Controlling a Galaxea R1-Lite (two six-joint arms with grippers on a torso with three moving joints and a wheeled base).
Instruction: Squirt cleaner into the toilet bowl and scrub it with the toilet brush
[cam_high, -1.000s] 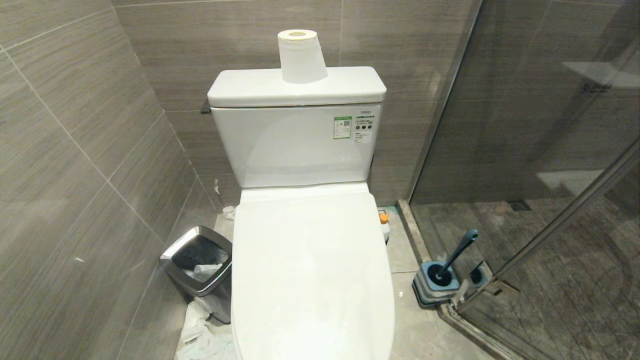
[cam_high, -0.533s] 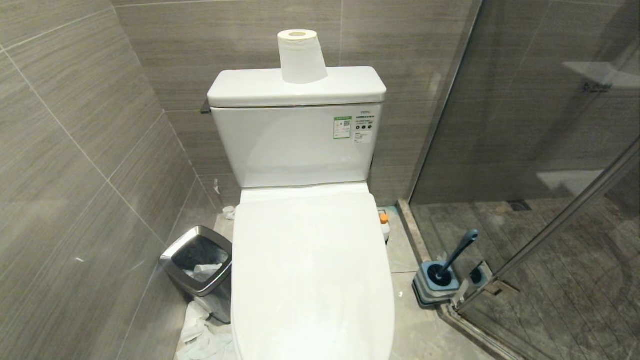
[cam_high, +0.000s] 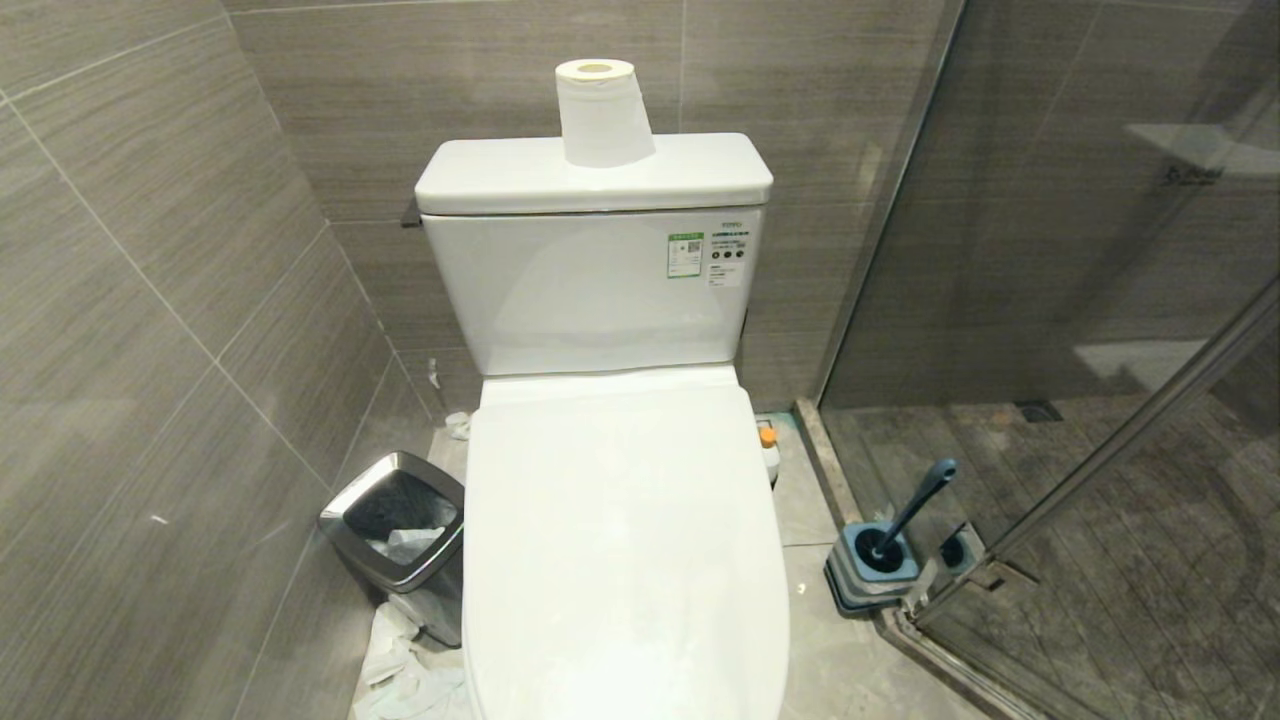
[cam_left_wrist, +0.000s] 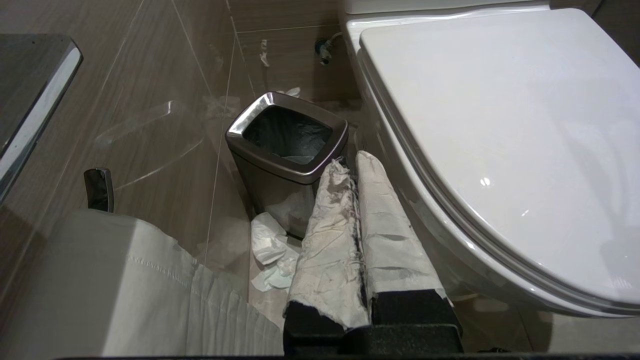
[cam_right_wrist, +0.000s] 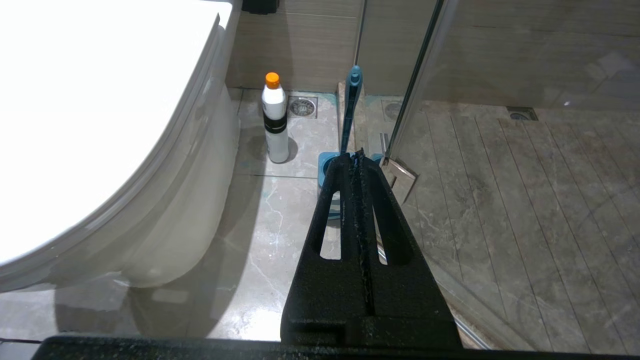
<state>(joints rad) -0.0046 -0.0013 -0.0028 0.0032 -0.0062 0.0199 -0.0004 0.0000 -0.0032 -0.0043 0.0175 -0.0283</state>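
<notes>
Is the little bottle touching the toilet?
Apart. The right wrist view shows bare floor between the cleaner and the toilet bowl.

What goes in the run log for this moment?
lid down | cleaner, brush on floor | left pincer, right pincer shut, empty

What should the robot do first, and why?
Probably lift the lid with the left gripper, which hangs shut beside the toilet bowl. The lid is down over the bowl, so the cleaner and the toilet brush, both on the floor, can't be used yet.
</notes>
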